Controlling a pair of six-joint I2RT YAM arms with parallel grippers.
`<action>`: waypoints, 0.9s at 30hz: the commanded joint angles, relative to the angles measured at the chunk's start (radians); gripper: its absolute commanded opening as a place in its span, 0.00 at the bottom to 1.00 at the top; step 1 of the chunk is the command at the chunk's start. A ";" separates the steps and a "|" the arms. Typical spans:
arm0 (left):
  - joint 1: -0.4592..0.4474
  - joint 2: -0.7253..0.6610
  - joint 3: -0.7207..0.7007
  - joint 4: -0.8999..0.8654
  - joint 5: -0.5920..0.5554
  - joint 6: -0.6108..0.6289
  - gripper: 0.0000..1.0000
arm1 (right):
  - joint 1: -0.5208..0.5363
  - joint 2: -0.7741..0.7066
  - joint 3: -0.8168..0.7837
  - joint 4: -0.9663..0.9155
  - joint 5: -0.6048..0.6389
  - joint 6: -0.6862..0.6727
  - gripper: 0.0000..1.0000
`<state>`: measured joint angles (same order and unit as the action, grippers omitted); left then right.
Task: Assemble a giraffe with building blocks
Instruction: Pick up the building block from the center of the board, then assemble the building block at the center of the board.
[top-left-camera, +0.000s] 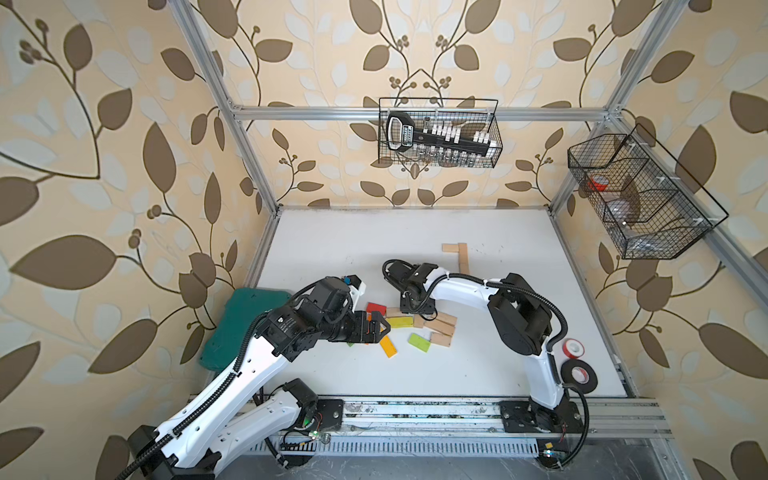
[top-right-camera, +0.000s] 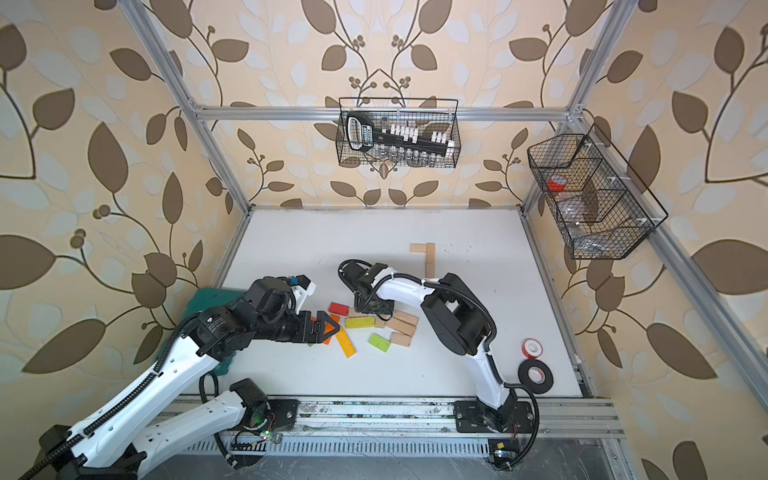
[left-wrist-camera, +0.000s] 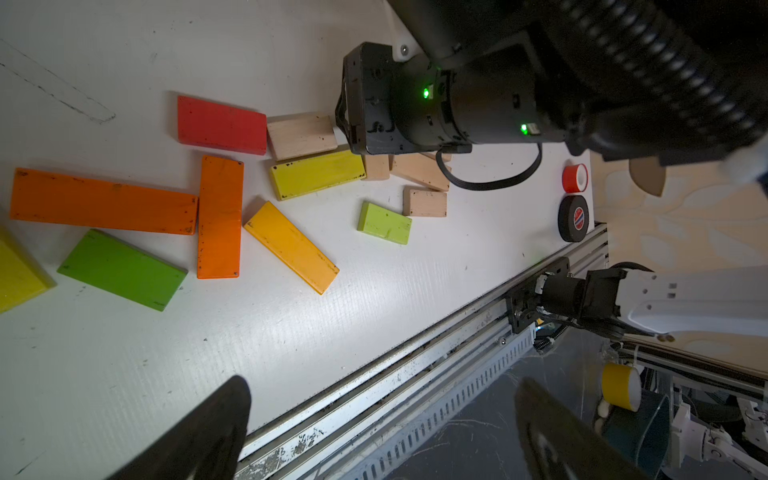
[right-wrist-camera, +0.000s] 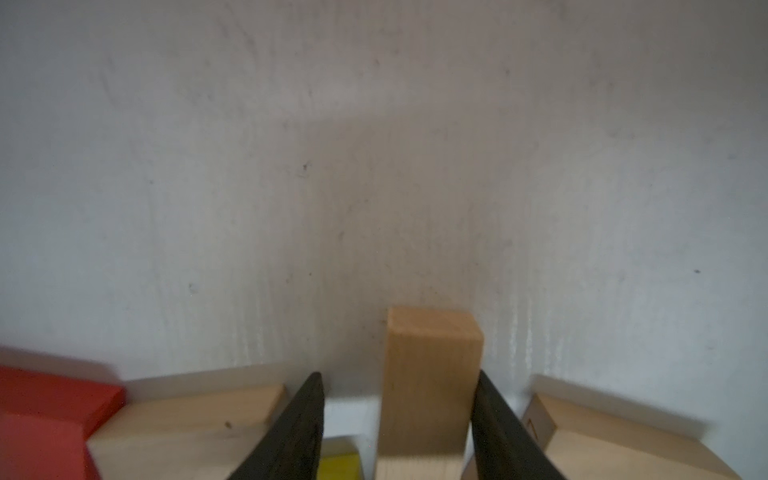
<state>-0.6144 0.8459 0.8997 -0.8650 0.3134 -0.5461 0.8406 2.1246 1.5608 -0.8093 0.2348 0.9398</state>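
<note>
Tool on right arm straddles pale plank, half-open; left tool gapes wide.

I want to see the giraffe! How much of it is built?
Barely begun. Done: two pale wooden planks form an L at the far side of the white table. In hand: the right claw straddles a pale wooden block, not pinched yet. Left: the loose pile of red, orange, yellow and green painted planks; the left claw hangs open, empty.
</note>
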 joint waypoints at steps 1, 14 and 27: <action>-0.002 -0.009 0.011 -0.015 0.005 0.029 0.99 | 0.004 0.035 0.018 -0.022 0.007 0.004 0.46; -0.002 0.035 0.053 -0.007 0.007 0.046 0.99 | -0.040 -0.170 0.083 -0.092 0.066 -0.099 0.16; -0.001 0.212 0.081 0.168 0.077 0.056 0.99 | -0.357 -0.664 -0.349 -0.054 0.021 -0.344 0.17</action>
<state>-0.6144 1.0260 0.9543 -0.7803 0.3408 -0.4995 0.5240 1.4429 1.3315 -0.8410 0.2947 0.6731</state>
